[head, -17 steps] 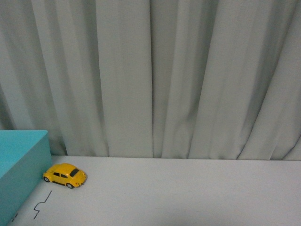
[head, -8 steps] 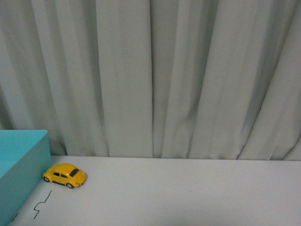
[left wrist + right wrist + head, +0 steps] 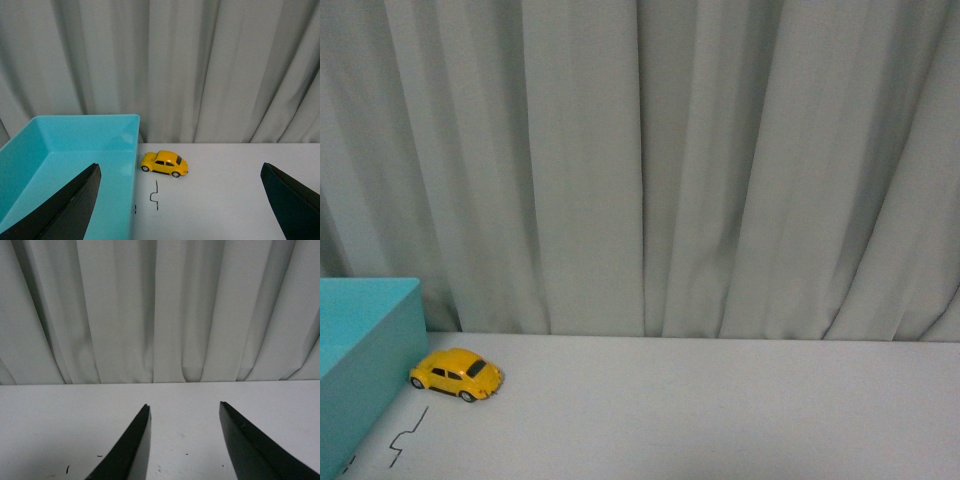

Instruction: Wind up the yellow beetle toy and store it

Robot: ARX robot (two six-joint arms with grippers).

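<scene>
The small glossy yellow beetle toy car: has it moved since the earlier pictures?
No. The yellow beetle toy car keeps its place beside the turquoise box.

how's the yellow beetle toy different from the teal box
The yellow beetle toy is small, rounded and yellow; the teal box is far larger, straight-walled and open-topped. The toy stands on wheels; the box sits flat. Both rest on the white table, side by side.

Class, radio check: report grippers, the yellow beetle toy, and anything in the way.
Left gripper open, empty. Right gripper open, empty. Yellow beetle toy on table, wheels down, beside teal bin. Nothing seen blocking it.
</scene>
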